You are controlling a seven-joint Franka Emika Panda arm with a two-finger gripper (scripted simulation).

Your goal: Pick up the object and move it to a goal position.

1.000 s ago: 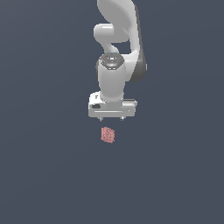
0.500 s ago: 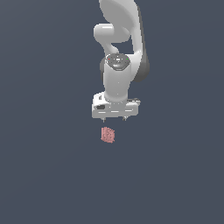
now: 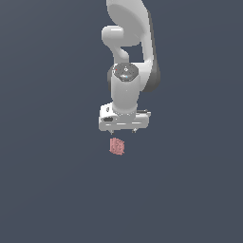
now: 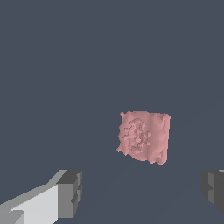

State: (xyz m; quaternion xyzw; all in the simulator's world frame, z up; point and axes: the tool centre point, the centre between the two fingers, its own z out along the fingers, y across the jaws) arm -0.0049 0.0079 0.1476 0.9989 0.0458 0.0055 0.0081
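Only a uniform dark slate-blue ground [image 3: 52,180] fills the exterior view around the task items. No seams, edges or markings show on it. The wrist view shows the same flat, unlit-looking surface, with no other objects resting on it.

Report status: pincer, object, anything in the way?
Pincer open, empty, above the pink lump. Lump on the surface, untouched, seen between the fingers. Nothing in the way.
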